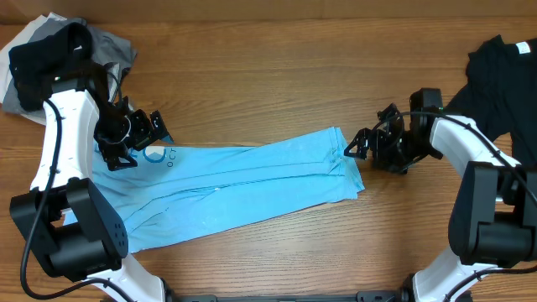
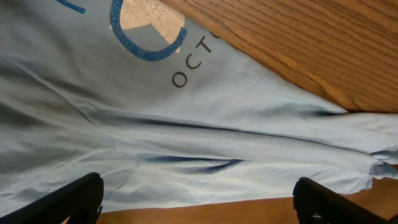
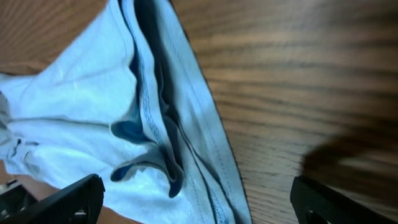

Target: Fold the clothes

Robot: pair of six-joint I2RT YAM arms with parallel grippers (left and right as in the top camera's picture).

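The brown wooden table has clothes on it. In the middle lies the soft light blue T-shirt with a blue ring print. It is already folded into one long, thin strip that runs from left to right. I think it needs folding shorter to make a small, neat packet.

The left gripper hangs over the printed end. Its jaws are wide open and hold nothing. The right gripper is just beside the other end, also wide open and empty.

A crumpled black garment waits at the far right. A grey and white heap of clothes waits in the far left corner. Those do not look folded, so most of the job seems left.
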